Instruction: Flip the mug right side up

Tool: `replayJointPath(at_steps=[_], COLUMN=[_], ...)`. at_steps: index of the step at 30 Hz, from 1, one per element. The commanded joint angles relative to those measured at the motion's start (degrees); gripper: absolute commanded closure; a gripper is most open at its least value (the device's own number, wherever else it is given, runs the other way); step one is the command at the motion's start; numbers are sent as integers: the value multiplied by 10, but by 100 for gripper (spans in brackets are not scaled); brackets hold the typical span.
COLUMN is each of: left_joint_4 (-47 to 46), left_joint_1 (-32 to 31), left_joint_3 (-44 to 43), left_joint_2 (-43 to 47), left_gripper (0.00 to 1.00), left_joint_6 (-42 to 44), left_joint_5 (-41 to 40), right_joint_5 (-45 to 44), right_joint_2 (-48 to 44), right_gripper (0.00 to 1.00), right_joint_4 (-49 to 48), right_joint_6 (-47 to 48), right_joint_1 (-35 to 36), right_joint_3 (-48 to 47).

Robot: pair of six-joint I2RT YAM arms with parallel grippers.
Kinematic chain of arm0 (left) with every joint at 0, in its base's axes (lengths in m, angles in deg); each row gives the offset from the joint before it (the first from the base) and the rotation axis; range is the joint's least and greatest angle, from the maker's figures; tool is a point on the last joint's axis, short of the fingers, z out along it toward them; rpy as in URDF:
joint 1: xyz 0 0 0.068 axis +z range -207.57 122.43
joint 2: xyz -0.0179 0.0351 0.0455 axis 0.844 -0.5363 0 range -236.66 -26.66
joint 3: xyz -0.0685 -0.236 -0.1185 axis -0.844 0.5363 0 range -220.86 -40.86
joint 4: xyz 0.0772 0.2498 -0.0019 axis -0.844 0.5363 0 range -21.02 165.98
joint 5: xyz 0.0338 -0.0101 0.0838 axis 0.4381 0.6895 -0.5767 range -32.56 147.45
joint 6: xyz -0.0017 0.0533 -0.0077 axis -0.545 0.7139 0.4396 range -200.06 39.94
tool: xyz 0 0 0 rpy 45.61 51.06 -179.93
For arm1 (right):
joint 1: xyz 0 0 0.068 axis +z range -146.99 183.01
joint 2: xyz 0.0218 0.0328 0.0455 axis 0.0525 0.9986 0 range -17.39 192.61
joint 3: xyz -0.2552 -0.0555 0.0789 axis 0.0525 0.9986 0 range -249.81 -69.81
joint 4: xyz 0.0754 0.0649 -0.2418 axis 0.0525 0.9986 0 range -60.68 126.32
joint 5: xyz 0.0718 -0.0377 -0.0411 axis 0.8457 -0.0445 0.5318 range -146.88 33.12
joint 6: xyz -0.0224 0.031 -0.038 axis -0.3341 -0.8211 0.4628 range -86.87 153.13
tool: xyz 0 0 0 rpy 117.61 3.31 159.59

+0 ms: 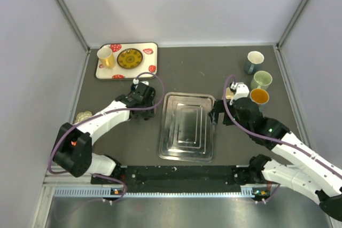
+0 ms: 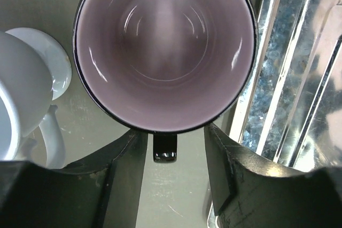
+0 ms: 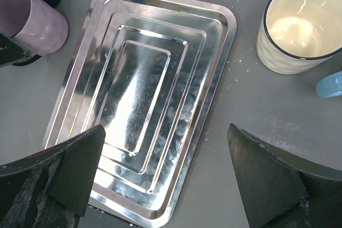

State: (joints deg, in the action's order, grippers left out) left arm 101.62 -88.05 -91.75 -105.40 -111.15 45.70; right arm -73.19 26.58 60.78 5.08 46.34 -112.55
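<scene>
Lilac-lined mug sitting just left of the metal tray, mouth facing the left end effector, fingers straddling its handle, parted, gripping nothing, right end effector hovering wide open over the tray.

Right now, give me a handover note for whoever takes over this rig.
Left pincer: open, fingers straddling the handle of the mug, not gripping.
Right pincer: open, empty, at the right edge of the tray.
Mug: mouth up, just left of the tray.
Done: mug looks right side up.
Left: closing the left pincer on the mug's handle without bumping the white mug beside it.
</scene>
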Motion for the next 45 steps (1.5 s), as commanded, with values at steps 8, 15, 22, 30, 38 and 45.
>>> replayJointPath(at_steps=[8,15,22,30,38,45], left_joint_4=[-30,-21,-3,19,-376,-567], left_joint_1=[17,17,6,-76,-81,-81], left_joint_3=[4,4,13,-36,82,128], left_joint_2=[-5,0,102,236,329,315], left_gripper=[64,87,100,100,100,100], left_joint_6=[16,22,15,-8,-167,-288], left_joint_5=[-1,-6,35,114,349,345], right_joint_5=[4,6,71,135,344,383], right_joint_2=[-8,-7,-26,-89,-125,-147], right_gripper=[1,1,4,12,20,21], right_joint_4=[-3,-3,-20,-95,-296,-367], right_joint_6=[4,1,2,-40,-167,-205], right_joint_1=[-2,-1,-1,0,0,-1], right_joint_3=[11,13,18,47,93,121])
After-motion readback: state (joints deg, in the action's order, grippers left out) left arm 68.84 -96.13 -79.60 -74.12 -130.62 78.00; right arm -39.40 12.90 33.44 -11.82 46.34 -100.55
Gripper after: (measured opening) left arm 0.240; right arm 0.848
